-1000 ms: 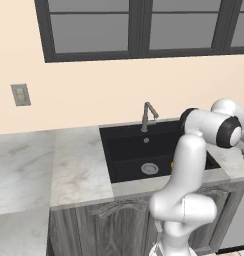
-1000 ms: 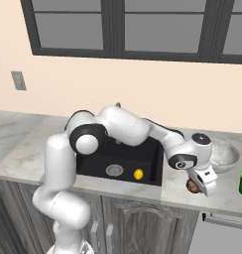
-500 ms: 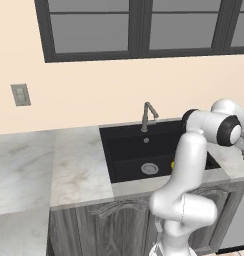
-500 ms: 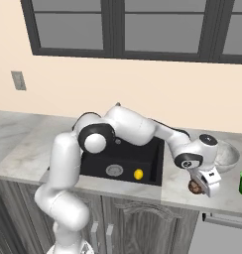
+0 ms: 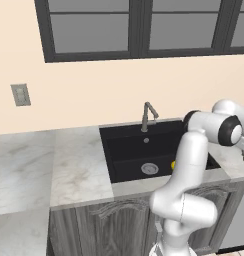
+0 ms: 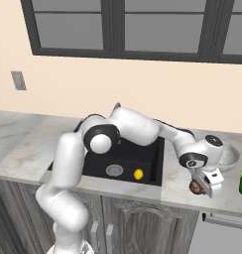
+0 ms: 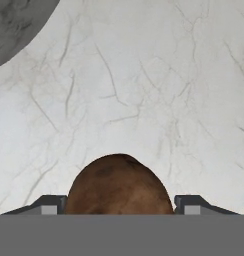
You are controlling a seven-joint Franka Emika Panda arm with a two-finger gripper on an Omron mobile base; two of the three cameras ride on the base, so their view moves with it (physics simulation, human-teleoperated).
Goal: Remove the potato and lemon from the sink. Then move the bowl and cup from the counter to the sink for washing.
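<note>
Now my gripper hangs over the worktop right of the sink, jaws closed on the potato. Inside the sink, the lemon sits beside the drain.

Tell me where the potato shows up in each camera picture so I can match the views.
Left base view: a brown sliver of the potato shows at the far right edge, about mid-height.
Right base view: the potato is over the counter right of the sink, held in the tool.
Hand view: the potato sits bottom centre between the fingertips.
Shared landmark: the bowl, at the hand view's top left.
</note>
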